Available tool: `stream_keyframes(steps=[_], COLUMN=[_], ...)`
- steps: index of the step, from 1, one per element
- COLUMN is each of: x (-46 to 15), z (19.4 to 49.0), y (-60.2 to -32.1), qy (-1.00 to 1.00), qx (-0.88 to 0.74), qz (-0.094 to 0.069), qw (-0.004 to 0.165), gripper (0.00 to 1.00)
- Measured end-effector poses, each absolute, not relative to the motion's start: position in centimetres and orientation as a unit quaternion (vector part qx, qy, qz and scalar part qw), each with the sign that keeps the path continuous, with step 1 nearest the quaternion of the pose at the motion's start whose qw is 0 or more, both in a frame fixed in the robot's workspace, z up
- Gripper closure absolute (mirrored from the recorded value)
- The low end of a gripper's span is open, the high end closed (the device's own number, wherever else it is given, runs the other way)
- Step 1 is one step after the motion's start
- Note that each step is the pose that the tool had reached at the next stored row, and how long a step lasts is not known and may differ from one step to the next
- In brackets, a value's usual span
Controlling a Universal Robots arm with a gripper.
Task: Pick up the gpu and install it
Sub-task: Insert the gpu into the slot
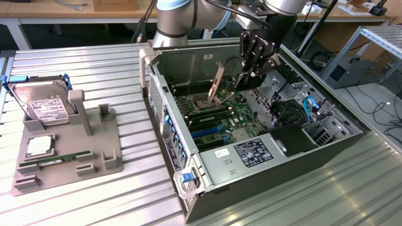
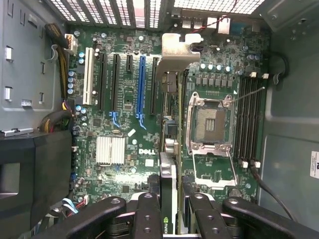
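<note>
Ribbed metal tabletop bears the open computer case. Nearest me, my pincer is clenched on the gpu, and my black fingers, cut off at the frame edge, cover the card's near end. Beyond them the gpu stands edge-on over the motherboard, just beside the blue slot; I cannot tell whether it touches any slot, and its silver bracket hides the board behind it.

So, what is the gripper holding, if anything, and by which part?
The gripper clamps the gpu across its top edge, at the end away from its bracket.
</note>
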State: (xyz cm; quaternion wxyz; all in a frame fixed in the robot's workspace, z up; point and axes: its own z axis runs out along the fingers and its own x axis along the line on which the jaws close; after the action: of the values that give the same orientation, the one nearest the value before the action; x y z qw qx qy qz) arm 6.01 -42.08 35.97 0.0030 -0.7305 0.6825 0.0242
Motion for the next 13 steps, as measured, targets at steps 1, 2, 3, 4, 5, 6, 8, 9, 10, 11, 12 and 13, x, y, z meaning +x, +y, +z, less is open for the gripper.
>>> stream_keyframes(steps=[1, 2, 3, 4, 5, 6, 8, 9, 10, 11, 12, 13], x=[6.01, 6.01, 6.01, 6.01, 6.01, 6.01, 6.01, 6.01, 6.01, 6.01, 6.01, 6.01], z=[35.91, 35.87, 35.83, 35.77, 35.72, 35.68, 35.61, 35.58, 35.54, 35.52, 35.48, 35.45], y=[-42.11, -42.14, -42.16, -42.21, -42.24, -42.27, -42.31, -42.33, -42.35, -42.37, -42.40, -42.41], qy=[0.683, 0.683, 0.683, 0.683, 0.683, 0.683, 0.683, 0.683, 0.683, 0.683, 0.683, 0.683], qx=[-0.730, -0.730, -0.730, -0.730, -0.730, -0.730, -0.730, -0.730, -0.730, -0.730, -0.730, -0.730], qz=[0.024, 0.024, 0.024, 0.024, 0.024, 0.024, 0.024, 0.024, 0.024, 0.024, 0.024, 0.024], qw=[0.003, 0.003, 0.003, 0.003, 0.003, 0.003, 0.003, 0.003, 0.003, 0.003, 0.003, 0.003], gripper=[0.73, 0.73, 0.73, 0.73, 0.73, 0.73, 0.73, 0.73, 0.73, 0.73, 0.73, 0.73])
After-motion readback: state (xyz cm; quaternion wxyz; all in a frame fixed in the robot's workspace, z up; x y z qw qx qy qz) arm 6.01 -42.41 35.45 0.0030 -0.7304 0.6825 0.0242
